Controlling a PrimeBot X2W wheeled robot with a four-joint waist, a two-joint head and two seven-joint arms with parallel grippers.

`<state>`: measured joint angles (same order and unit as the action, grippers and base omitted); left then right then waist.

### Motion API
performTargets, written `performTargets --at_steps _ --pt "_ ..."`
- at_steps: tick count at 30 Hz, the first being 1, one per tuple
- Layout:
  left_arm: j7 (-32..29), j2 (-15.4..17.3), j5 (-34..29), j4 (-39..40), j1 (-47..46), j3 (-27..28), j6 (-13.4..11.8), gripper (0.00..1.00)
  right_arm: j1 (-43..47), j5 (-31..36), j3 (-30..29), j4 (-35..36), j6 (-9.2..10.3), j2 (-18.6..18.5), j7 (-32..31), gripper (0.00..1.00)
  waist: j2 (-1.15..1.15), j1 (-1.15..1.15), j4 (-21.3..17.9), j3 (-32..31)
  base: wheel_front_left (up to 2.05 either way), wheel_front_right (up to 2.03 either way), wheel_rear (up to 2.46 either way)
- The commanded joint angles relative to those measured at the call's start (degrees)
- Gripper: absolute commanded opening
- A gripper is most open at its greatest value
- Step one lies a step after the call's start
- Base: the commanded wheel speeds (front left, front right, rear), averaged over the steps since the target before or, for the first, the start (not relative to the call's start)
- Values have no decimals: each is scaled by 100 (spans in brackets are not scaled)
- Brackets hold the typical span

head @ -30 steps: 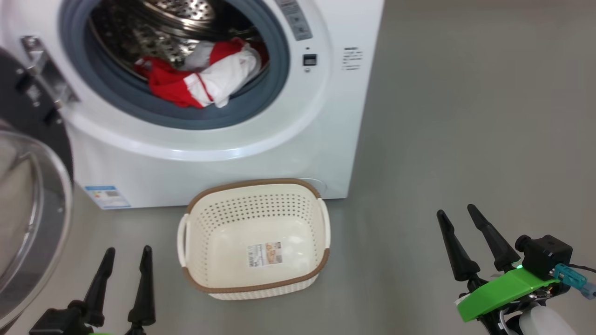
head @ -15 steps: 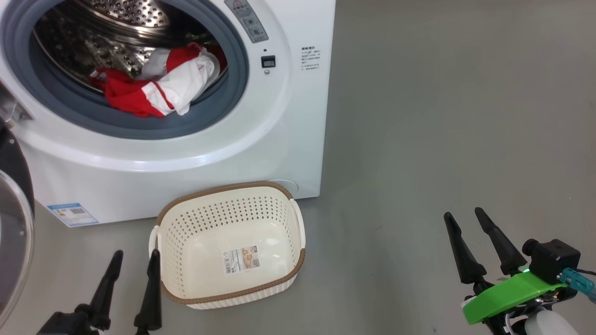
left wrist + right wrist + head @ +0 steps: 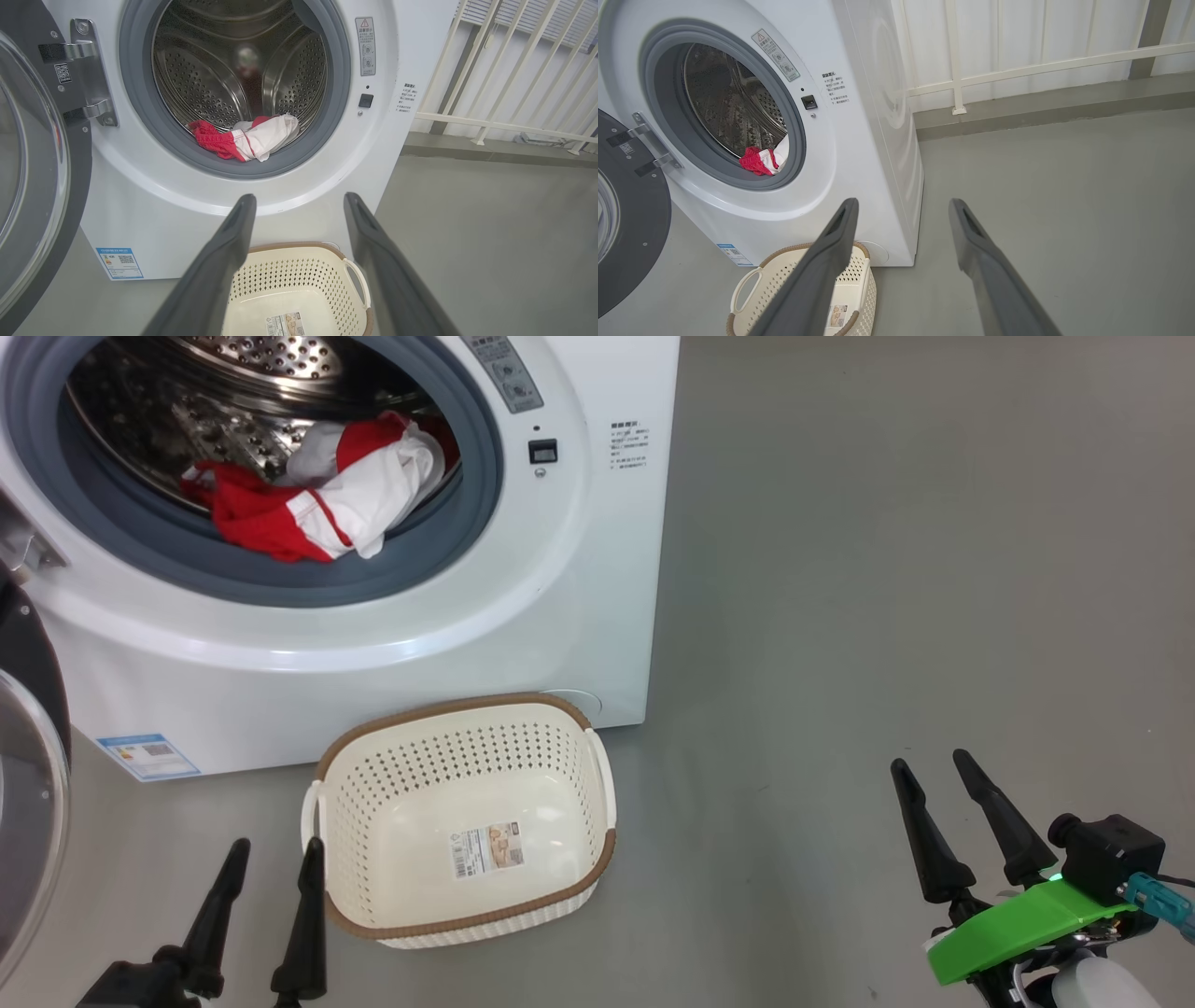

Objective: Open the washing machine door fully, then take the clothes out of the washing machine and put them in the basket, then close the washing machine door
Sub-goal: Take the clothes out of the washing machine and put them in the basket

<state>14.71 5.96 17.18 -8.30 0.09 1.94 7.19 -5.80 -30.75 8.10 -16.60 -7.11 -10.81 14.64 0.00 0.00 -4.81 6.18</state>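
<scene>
– Five things to tag, we go left to right, quick. Far left?
– We tag the washing machine door (image 3: 37, 177): it stands wide open on its hinge, with the black rim and glass bowl toward us.
– Next.
– The left claw (image 3: 277, 847), low in the head view. Its fingers are spread with nothing between them, tips just beside the left handle of the basket (image 3: 448, 756).
– Then?
– The washing machine (image 3: 373, 644), white, mouth open. We see the clothes (image 3: 317, 509) inside the drum, a red and white heap at the front. The white part drapes onto the grey rubber ring (image 3: 187, 569).
– And the basket itself?
– It stands upright on the floor (image 3: 887, 569), close against the machine's front near the lower right corner, below the opening. We log a label sticker (image 3: 487, 849) on its bottom.
– Far right?
– The right claw (image 3: 930, 762), over bare floor, well apart from the basket. Its fingers are spread wide, gripping nothing.
</scene>
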Motion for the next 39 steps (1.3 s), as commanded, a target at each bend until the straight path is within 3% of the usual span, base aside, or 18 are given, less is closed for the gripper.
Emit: performTargets --at_steps 1,10,29,39 --pt "29 85 -70 157 -144 179 30 100 -67 34 78 153 -37 -60 36 100 0 0 11 -4 0 0 0" --pt "29 69 -25 226 -193 166 30 100 -85 44 92 144 -37 -41 36 100 0 0 48 27 27 -27 0" --pt "29 88 -81 105 -305 272 30 100 -128 43 148 132 -37 -8 36 100 0 0 46 69 134 -134 0" --pt "29 55 -168 54 -286 300 30 100 -96 41 149 110 -37 8 36 100 0 0 44 60 48 -48 0"
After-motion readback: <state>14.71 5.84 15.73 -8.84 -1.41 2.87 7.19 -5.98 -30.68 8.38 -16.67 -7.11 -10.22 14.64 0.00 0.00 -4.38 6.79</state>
